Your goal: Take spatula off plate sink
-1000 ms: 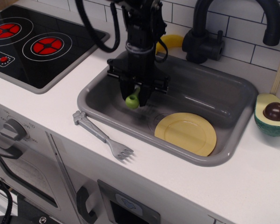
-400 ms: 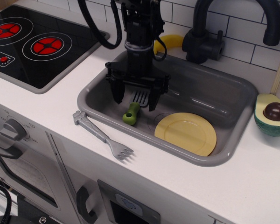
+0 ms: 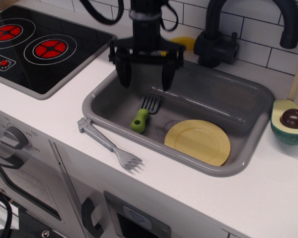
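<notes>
The spatula (image 3: 143,114) lies on the floor of the grey sink (image 3: 246,101), at its left side, green handle toward the front, dark slotted head toward the back. It is apart from the pale-yellow plate (image 3: 197,141), which lies bare at the sink's front right. My gripper (image 3: 144,78) hangs open and empty above the spatula, its two black fingers (image 3: 122,73) spread wide, about level with the sink's back rim.
A grey toy fork (image 3: 110,144) lies on the white counter in front of the sink. A black faucet (image 3: 223,34) stands behind the sink, a yellow banana (image 3: 184,43) beside it. An avocado half (image 3: 289,121) is at the right. The stove (image 3: 35,47) is at the left.
My gripper held the spatula by its green handle, let it go onto the sink floor, opened, and has risen clear of it.
</notes>
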Action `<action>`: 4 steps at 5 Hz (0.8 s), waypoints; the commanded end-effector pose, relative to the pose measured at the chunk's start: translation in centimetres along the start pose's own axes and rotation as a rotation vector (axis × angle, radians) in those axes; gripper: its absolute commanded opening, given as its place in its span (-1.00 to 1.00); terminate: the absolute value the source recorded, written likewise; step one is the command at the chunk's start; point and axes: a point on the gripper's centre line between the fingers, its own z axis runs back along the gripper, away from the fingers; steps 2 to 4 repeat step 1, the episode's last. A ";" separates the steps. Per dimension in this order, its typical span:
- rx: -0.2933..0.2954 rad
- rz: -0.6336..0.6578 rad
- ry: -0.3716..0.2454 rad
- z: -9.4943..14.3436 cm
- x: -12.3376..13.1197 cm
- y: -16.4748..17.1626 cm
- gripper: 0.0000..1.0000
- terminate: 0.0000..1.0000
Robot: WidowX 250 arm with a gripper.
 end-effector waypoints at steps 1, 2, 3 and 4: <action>-0.019 -0.002 -0.071 2.5 1.6 -0.9 1.00 1.00; -0.019 -0.002 -0.071 2.5 1.6 -0.9 1.00 1.00; -0.019 -0.002 -0.071 2.5 1.6 -0.9 1.00 1.00; -0.019 -0.002 -0.071 2.5 1.6 -0.9 1.00 1.00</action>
